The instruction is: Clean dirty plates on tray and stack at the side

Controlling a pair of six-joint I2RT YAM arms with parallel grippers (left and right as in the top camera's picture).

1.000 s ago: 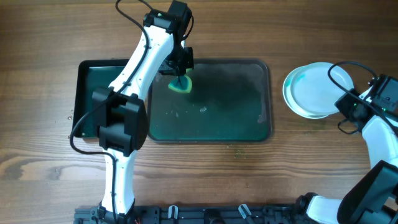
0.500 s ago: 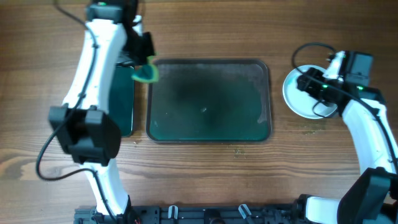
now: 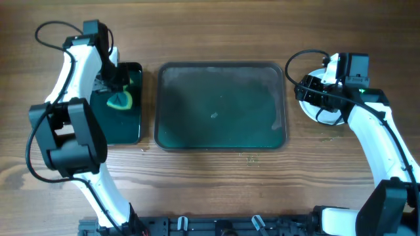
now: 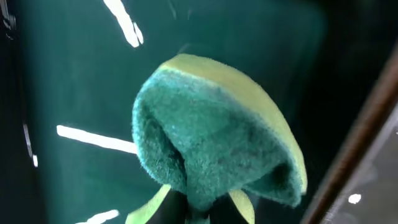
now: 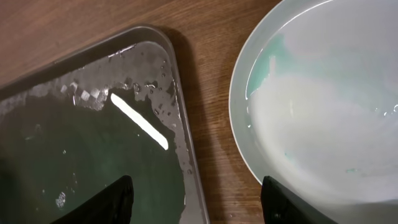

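Observation:
The big dark green tray (image 3: 222, 64) lies mid-table, wet, with no plate on it. The plates (image 3: 326, 117) rest on the wood just right of it, largely hidden under my right arm. The top one (image 5: 323, 112) is pale and wet, with faint teal streaks. My right gripper (image 3: 305, 88) (image 5: 202, 202) is open and holds nothing, hanging over the gap between the tray rim (image 5: 177, 124) and the plate. My left gripper (image 3: 119, 90) (image 4: 199, 208) is shut on a folded green and yellow sponge (image 3: 120, 100) (image 4: 211, 149) over the small tray.
A smaller dark tray (image 3: 128, 128) sits to the left of the big one, under the sponge. Bare wooden tabletop (image 3: 216, 183) runs along the front. Cables loop off both arms.
My left arm carried the sponge off the big tray, leftward to the small tray. My right gripper opened and moved from beside the plates to the tray's right rim.

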